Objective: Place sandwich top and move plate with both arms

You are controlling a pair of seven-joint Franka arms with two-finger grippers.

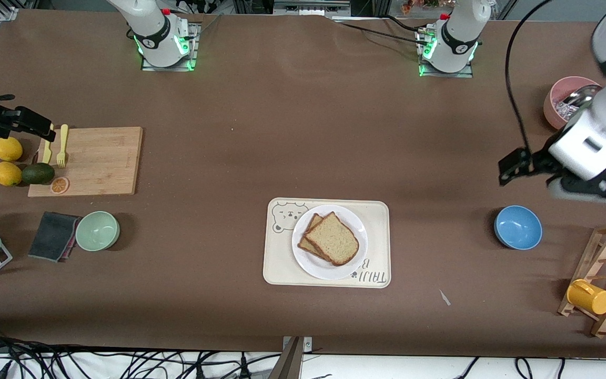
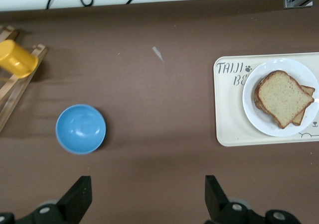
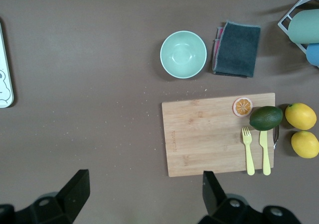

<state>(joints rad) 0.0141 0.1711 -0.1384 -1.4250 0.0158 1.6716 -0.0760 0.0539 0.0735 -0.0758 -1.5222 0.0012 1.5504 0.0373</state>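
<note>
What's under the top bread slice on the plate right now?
Under the sandwich top another bread slice peeks out at one edge, both on the plate. Any filling between them is covered.

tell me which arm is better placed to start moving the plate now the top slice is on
Left, probably. The left gripper hangs open above the blue bowl, and its wrist view already shows the plate on the tray. The right gripper is open over the cutting board, where its wrist view catches only the tray's edge.
</note>
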